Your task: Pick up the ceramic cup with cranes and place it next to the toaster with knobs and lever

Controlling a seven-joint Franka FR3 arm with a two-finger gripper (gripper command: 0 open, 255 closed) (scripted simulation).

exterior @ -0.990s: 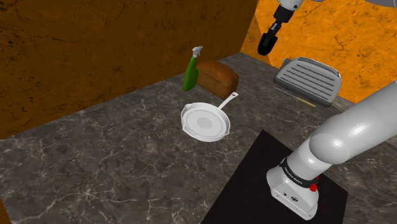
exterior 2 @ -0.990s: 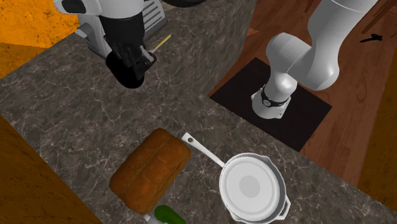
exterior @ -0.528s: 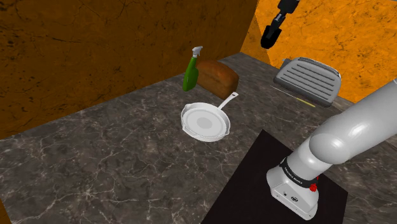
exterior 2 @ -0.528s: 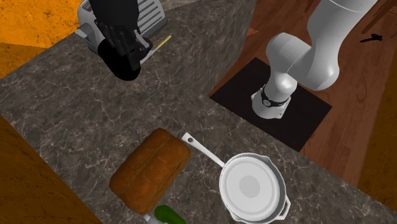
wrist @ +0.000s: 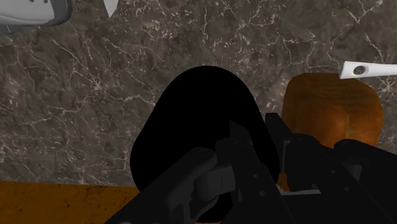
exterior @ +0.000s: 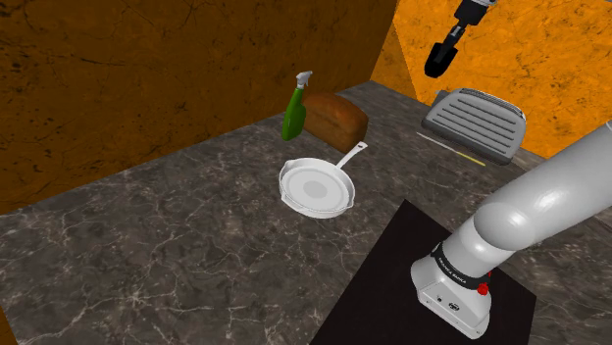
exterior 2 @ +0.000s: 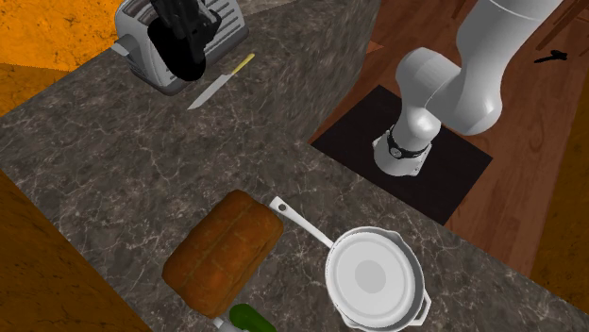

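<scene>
Clasping black cup [exterior: 438,61], aloft near toaster [exterior: 476,123]

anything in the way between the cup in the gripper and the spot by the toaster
Only a yellow-handled knife, lying on the marble counter beside the grey slotted toaster; the black cup hangs in the gripper above it.

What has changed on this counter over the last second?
The gripper, carrying a black cup, travelled toward the toaster: rightward and up in the shoulder view. In the second exterior view it now overlaps the toaster, uncovering the knife. Nothing was let go. The pan, bread and spray bottle stayed put.
</scene>
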